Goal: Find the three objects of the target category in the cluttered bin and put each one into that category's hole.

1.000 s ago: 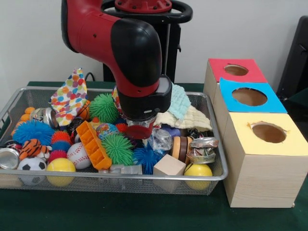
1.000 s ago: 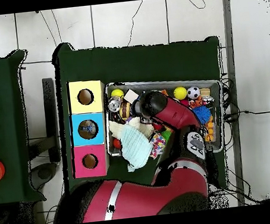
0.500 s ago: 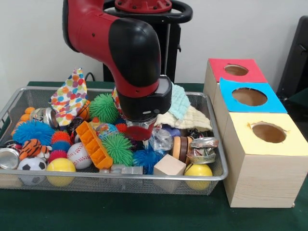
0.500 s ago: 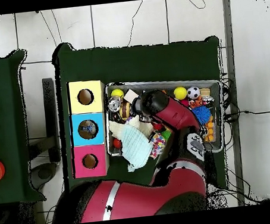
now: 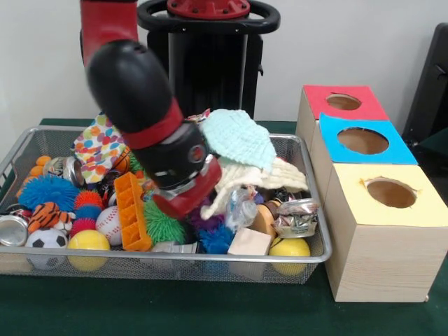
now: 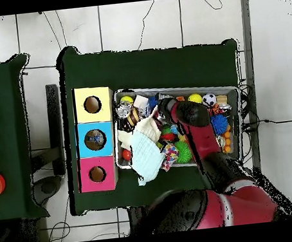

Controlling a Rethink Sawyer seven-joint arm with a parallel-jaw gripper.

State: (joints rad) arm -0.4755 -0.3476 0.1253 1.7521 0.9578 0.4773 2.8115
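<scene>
Front view: arm tilted low over bin (image 5: 14, 157); gripper (image 5: 187, 199) buried among toys beside green spiky ball (image 5: 162, 225) and orange block (image 5: 128, 213). Cream cloth (image 5: 246, 183) drapes from gripper end, mint cloth (image 5: 239, 137) above it. Cannot tell whether fingers are spread or clamped.

Overhead view: arm (image 6: 202, 136) crosses bin; cloths (image 6: 145, 149) lie toward boxes (image 6: 96, 139); gripper hidden.
</scene>
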